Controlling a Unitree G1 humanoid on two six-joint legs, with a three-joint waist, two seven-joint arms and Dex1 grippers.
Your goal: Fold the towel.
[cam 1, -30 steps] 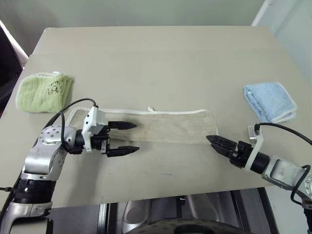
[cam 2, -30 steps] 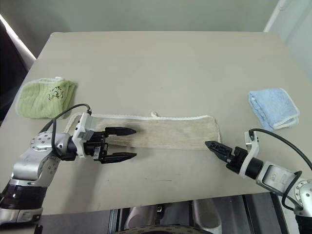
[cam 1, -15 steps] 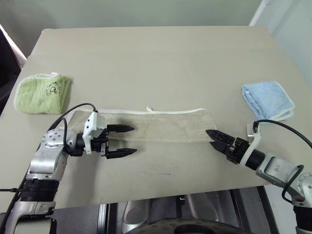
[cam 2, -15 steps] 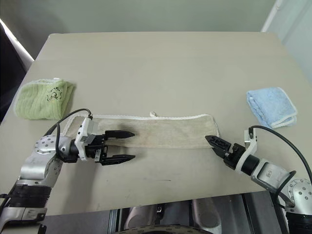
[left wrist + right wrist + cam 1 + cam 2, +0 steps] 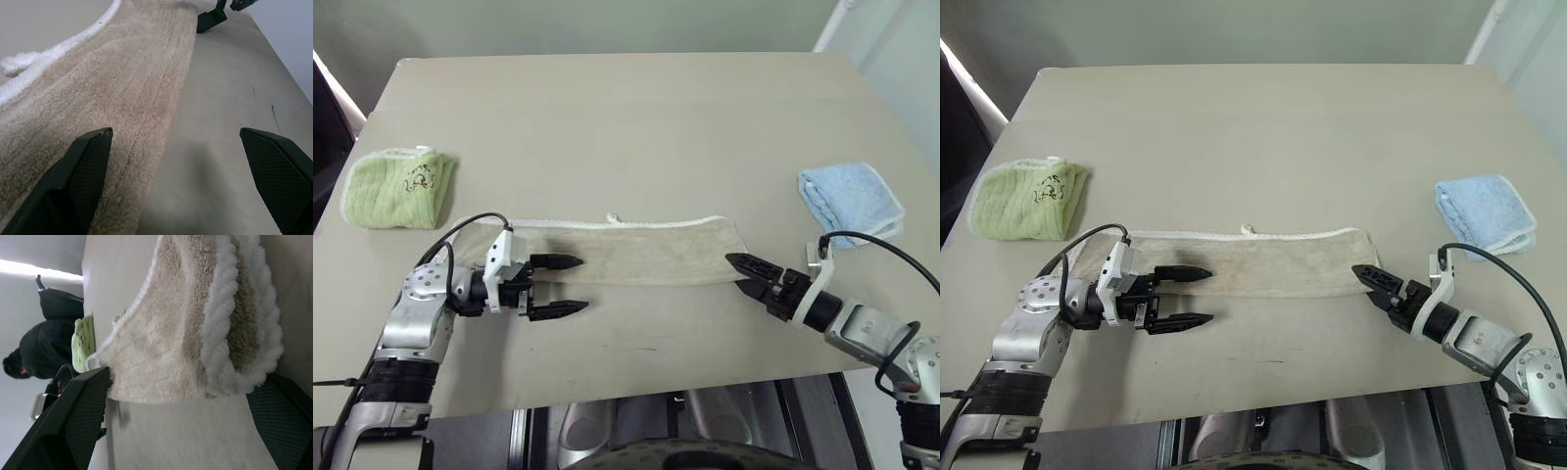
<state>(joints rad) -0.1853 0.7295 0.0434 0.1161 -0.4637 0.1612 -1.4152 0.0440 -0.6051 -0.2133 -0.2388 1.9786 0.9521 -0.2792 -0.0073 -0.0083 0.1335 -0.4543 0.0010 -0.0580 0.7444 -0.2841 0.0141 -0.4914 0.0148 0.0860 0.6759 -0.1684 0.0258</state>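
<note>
The beige towel (image 5: 646,253) lies as a long, narrow folded strip across the near part of the table (image 5: 626,117), with its white corded edge along the far side. My left gripper (image 5: 582,283) is open at the towel's left part, low and pointing right. One finger is over the cloth and the other over bare table just in front of the near edge. In the left wrist view the towel (image 5: 112,88) runs away under the left finger. My right gripper (image 5: 736,262) is open at the towel's right end, and that layered end (image 5: 195,333) sits between its fingers (image 5: 73,421).
A folded light green cloth (image 5: 399,186) lies at the table's left edge and a folded light blue cloth (image 5: 852,201) near the right edge. The table's front edge runs on the near side of both grippers. In the right wrist view a person in dark clothes (image 5: 44,352) stands beyond the table.
My right gripper has moved forward to the towel's right end. My left gripper has sunk a little toward the table. Both stay open, and the towel has not moved.
</note>
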